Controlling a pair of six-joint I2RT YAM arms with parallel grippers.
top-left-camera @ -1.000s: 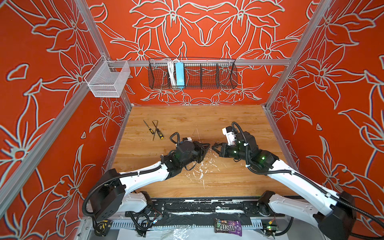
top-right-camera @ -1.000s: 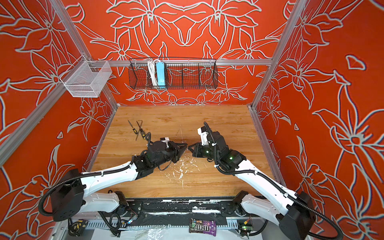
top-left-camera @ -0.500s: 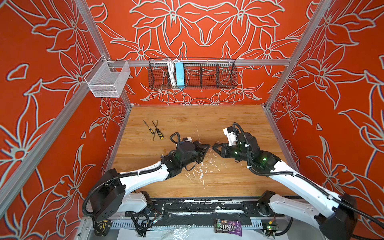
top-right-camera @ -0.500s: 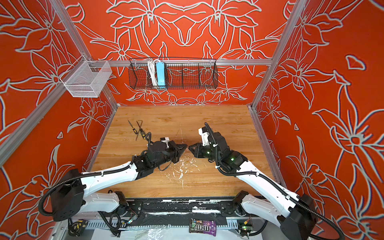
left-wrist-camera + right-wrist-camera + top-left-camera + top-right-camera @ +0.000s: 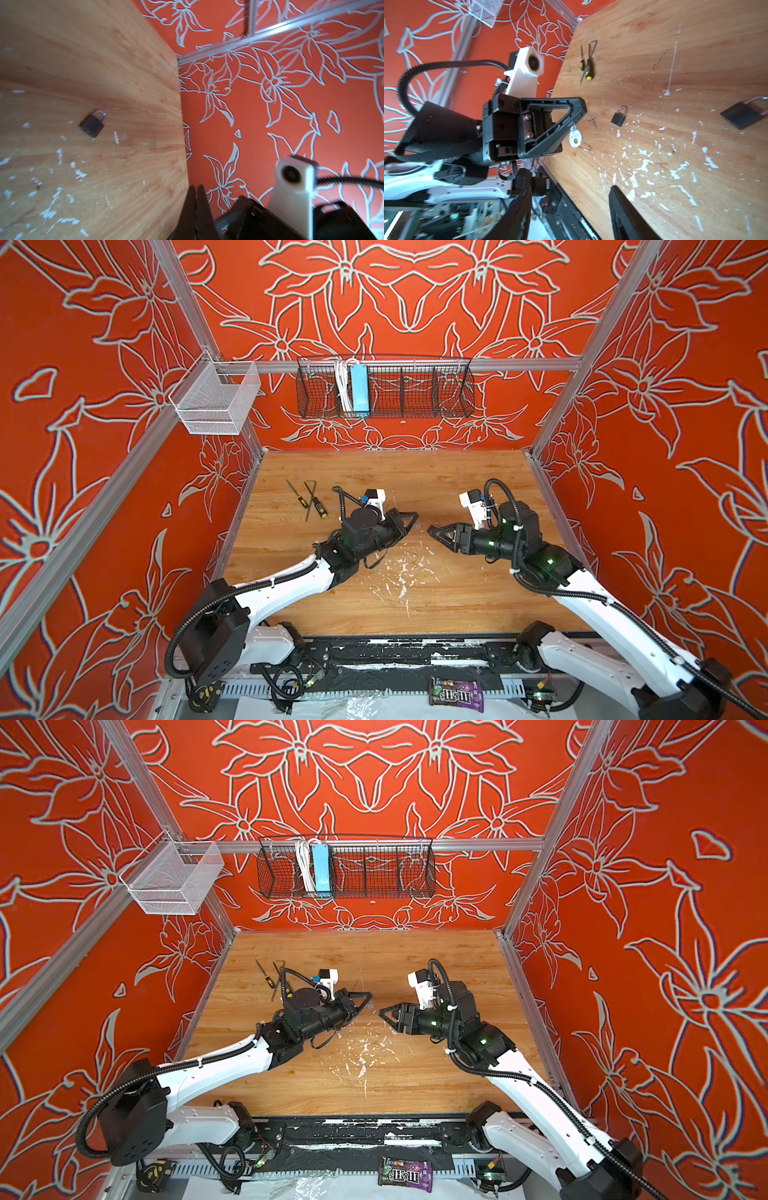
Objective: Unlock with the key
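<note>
My left gripper point(image 5: 413, 519) point(image 5: 196, 191) is shut on a silver key point(image 5: 575, 137). The key's round head and ring stick out below the fingertips, above the wooden table point(image 5: 457, 472). A small dark padlock point(image 5: 618, 117) lies on the table just beyond it, its shackle closed. A second, larger-looking and blurred padlock point(image 5: 743, 114) shows nearer my right wrist camera. The left wrist view shows one blurred padlock point(image 5: 93, 123) on the wood. My right gripper point(image 5: 432, 531) point(image 5: 571, 207) faces the left one and is open, with nothing between its fingers.
Another small key point(image 5: 592, 121) lies beside the small padlock. Two screwdrivers point(image 5: 318, 506) and a bent metal rod lie at the back left. White flecks point(image 5: 399, 576) cover the table's front middle. A black wire basket point(image 5: 384, 389) and a white mesh basket point(image 5: 216, 400) hang on the walls.
My right gripper has gone from shut to open. The two gripper tips, nearly touching a second ago, now stand slightly apart, and the left one has shifted a little toward the back.
</note>
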